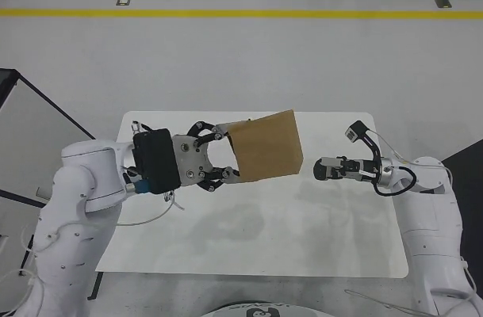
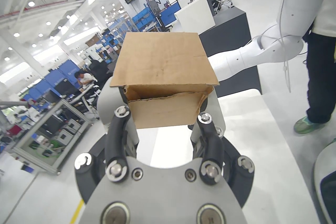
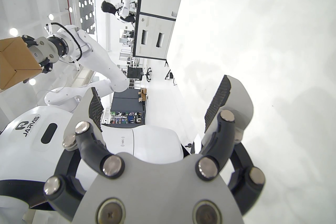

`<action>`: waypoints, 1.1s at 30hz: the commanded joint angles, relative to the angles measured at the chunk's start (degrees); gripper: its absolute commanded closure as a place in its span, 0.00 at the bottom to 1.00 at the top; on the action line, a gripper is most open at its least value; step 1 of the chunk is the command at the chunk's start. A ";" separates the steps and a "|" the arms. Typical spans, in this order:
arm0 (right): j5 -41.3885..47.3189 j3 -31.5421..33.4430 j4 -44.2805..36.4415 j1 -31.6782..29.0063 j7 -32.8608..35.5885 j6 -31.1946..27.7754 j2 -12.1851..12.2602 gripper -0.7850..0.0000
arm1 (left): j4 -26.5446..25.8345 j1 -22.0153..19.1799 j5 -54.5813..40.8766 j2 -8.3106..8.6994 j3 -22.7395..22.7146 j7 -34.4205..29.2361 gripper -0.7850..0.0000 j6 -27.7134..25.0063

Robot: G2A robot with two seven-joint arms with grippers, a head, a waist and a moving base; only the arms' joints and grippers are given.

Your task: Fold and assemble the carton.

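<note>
Holding the brown cardboard carton (image 1: 265,145) by its left end, the left gripper (image 1: 227,162) has its fingers clenched on opposite side walls, and the box hangs in the air above the far middle of the white table (image 1: 289,246). The carton is squared up into a box shape and sits slightly tilted. In the left wrist view, the end facing the wrist has a top panel overhanging a lower flap with a ragged edge. That flap is folded across the opening, leaving a dark slit between the two, and what is inside cannot be made out.

To the right of the carton, the right gripper (image 1: 317,169) points toward the box's right end. Its jaws are spread wide and hold nothing, and a strip of bare tabletop shows between it and the cardboard.

Around the table, a dark-framed panel (image 1: 7,95) stands at the left edge. A thin white cable (image 1: 171,208) trails over the table's left rim by the left arm, and a yellow floor line (image 1: 241,13) runs along the far side.
</note>
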 commanded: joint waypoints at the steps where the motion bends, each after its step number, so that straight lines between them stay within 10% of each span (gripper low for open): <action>1: 0.00 0.00 0.00 0.00 0.00 0.00 0.00 0.00 | 0.09 0.16 2.45 -0.02 0.15 2.14 1.00 0.22; 10: 0.00 0.00 0.00 0.00 0.00 0.00 0.00 0.00 | -3.52 -1.84 15.70 0.38 0.21 1.06 1.00 0.25; 22: 0.00 0.00 0.00 0.00 0.00 0.00 0.00 0.00 | -2.28 -3.78 67.17 3.82 3.93 31.48 1.00 21.26; 33: 0.00 0.00 0.00 0.00 0.00 0.00 0.00 0.00 | -2.52 -3.17 72.02 4.23 4.15 33.89 1.00 28.39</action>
